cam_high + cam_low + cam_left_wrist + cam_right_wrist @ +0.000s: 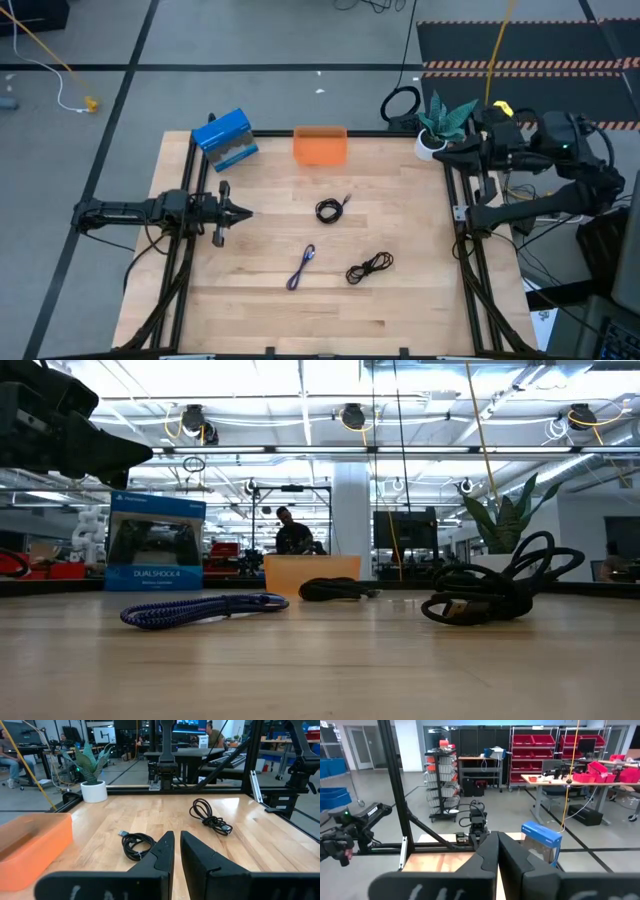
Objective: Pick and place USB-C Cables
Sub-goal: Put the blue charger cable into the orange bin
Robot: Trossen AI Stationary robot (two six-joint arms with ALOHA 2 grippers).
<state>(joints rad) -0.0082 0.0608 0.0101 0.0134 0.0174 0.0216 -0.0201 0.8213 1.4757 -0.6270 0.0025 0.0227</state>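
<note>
Three cables lie on the wooden table, and neither gripper touches them. The black round coil [330,208] [137,844] [335,589] lies near the middle. The purple-blue bundle [302,267] [200,609] and the black loose tangle [369,267] [210,817] [495,590] lie nearer the near edge. My left gripper [243,211] [176,845] hovers at the table's left side. It points toward the coil, fingers shut. My right gripper [452,152] [496,847] waits, shut, at the far right edge beside the plant.
An orange bin [320,146] [30,840] stands at the far edge, with a blue controller box [225,140] [541,834] to its left. A potted plant [440,120] [92,770] sits at the far right corner. Black frame rails [470,250] run along both sides. People show in the room beyond.
</note>
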